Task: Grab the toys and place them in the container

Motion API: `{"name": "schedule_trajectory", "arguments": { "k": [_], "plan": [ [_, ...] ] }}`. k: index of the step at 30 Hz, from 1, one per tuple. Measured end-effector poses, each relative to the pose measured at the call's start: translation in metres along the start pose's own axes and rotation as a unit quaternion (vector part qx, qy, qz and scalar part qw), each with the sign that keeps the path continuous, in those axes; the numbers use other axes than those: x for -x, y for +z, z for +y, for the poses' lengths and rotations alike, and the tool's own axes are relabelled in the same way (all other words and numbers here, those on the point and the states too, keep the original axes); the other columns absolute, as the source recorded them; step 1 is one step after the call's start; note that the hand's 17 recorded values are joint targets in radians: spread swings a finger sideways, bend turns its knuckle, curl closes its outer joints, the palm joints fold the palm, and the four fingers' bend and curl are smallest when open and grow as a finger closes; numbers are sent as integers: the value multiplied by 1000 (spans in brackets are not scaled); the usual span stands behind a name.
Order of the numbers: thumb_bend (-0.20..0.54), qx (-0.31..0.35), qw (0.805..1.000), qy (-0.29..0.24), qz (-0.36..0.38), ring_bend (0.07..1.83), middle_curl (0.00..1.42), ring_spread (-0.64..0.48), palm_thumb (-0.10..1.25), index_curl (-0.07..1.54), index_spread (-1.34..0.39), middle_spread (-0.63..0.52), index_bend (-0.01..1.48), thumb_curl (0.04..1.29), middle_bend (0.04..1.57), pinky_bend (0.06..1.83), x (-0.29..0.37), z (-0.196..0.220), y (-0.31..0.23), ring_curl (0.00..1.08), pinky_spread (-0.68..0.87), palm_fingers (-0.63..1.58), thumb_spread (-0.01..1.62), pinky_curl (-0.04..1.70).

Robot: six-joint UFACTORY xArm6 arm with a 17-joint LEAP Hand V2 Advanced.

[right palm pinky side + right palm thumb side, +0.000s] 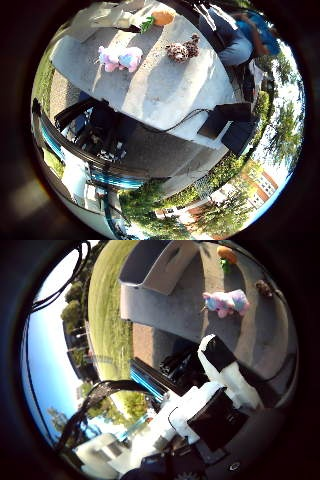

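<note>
A grey table (165, 95) stands outdoors, well away from my palm. On it lie a pink and blue plush toy (120, 58), a brown spotted plush toy (182, 50) and an orange carrot toy (161, 18) with green leaves. A grey open container (157, 265) sits at one end of the table, beside the carrot toy. My hand (215, 400) is high above and off the table's edge. Its white and black fingers (220, 365) are relaxed and hold nothing.
Two black flat objects (230, 125) rest at the table's edge. A black frame with a teal bar (95, 135) stands on the paved ground beside the table. Grass (107, 315) borders the paving.
</note>
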State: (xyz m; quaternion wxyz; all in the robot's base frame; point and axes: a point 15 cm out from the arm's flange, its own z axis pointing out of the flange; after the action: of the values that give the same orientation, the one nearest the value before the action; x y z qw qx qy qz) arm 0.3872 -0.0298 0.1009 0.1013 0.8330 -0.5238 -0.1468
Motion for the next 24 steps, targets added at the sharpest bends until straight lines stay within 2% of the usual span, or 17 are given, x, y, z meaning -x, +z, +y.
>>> {"name": "schedule_trajectory", "arguments": {
  "k": [10,17,20,22,24],
  "plan": [
    [-32,73,997,-2,-2,363,346,241,694,273,-202,32,161,380,179,625,-20,-59,116,280,390,46,1129,71],
    [-28,99,995,1,-4,358,341,242,690,270,-184,39,171,363,182,589,-31,-80,164,291,387,67,1120,94],
    [-28,95,996,0,-1,406,341,240,691,280,-138,23,194,358,187,549,-34,-87,170,302,383,197,1119,90],
    [-23,87,996,-2,3,442,359,245,705,292,-132,-5,218,360,237,529,-36,-91,170,305,381,388,1116,76],
    [-20,82,997,-8,8,582,392,211,723,286,-169,-43,191,366,328,551,-38,-94,168,337,380,696,1111,61]
  ]
}}
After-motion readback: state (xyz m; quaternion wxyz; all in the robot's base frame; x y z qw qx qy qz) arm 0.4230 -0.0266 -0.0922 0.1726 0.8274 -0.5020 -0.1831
